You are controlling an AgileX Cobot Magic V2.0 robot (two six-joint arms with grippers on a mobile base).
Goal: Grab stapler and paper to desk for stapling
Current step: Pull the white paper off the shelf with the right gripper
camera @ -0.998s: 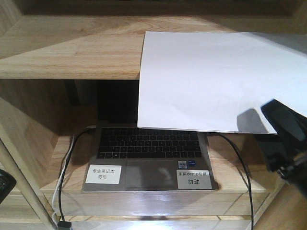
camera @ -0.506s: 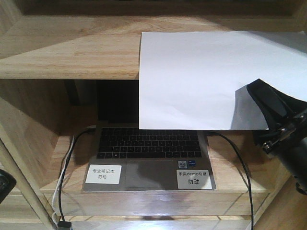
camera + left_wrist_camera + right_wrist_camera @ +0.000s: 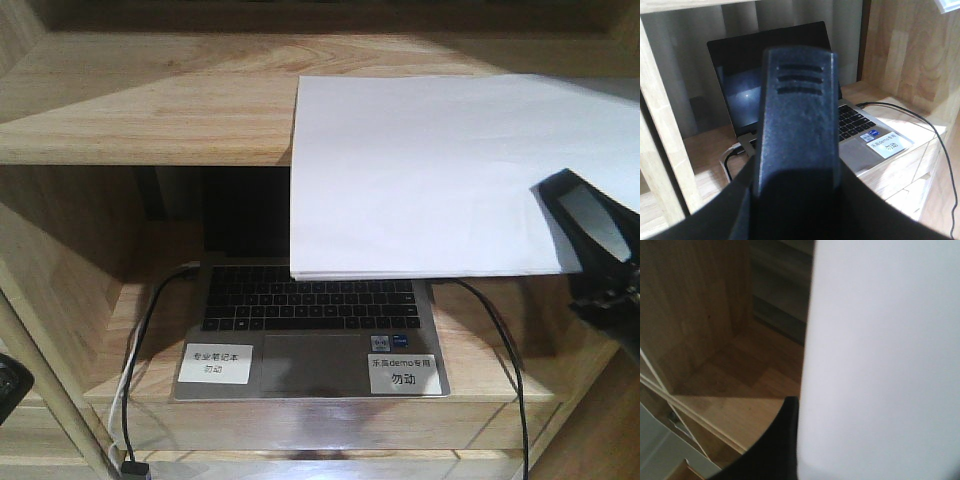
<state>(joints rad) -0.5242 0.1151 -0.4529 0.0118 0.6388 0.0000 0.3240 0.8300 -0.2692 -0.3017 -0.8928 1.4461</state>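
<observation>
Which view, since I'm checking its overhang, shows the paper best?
The front-facing view: the paper appears nearly whole, lying on the shelf, its front edge overhanging the laptop. The right wrist view shows only part of it, blank white, beside the shelf; the left wrist view, at most a sliver.

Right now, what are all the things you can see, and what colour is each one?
paper: one thin stack, white, hanging over the front of the upper shelf
shelf unit: one, light wood, around everything
laptop: one, grey with black keys, open on the lower shelf
stickers: two, white, on the laptop's palm rest
black cables: two, one on each side of the laptop
white cable: one, left of the laptop
right gripper: one, black, on the paper's lower right corner
left gripper: one, black, facing the laptop; shut
</observation>
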